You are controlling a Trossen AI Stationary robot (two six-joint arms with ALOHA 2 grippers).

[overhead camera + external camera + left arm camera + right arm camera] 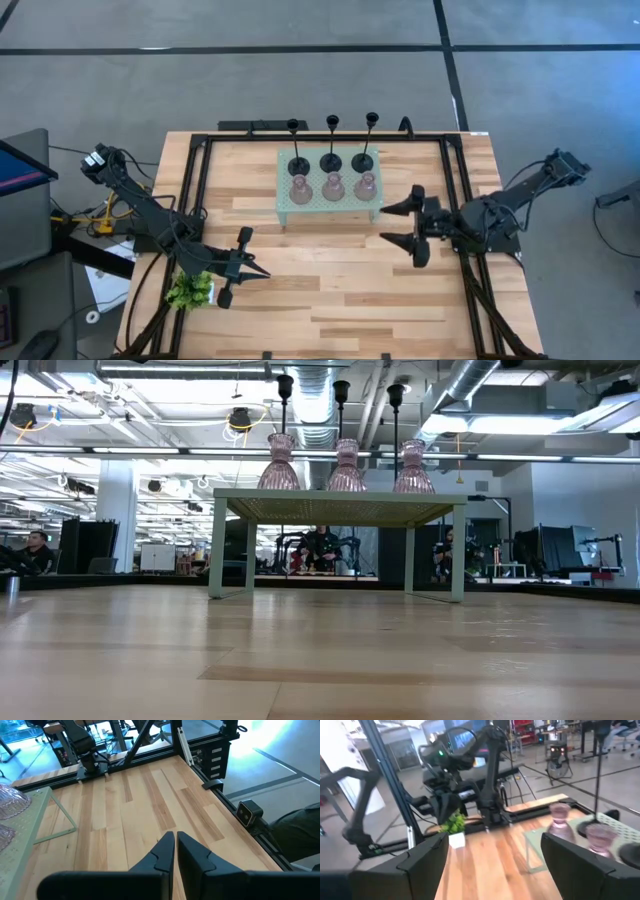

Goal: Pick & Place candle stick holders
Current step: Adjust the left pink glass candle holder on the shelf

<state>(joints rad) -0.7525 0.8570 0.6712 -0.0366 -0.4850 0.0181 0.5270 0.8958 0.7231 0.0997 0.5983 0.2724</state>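
- All six candle stick holders stand on the pale green perforated stand [283, 205] near the far middle of the table [330, 300]: three black holders [331, 160] in the back row, three pinkish-brown holders [332, 187] in the front row, close together.
- The right gripper [400, 224] hovers just beside the stand, fingers spread wide and holding nothing.
- The left gripper [258, 270] waits near the small green plant [190, 290], its fingers pressed together and empty.
- I judge that no holder is picked yet. The nearest pink holder [365, 186] seems the best to start with: come level, close around its narrow neck, and lift straight up without touching its neighbours.
- No brand or readable writing shows.
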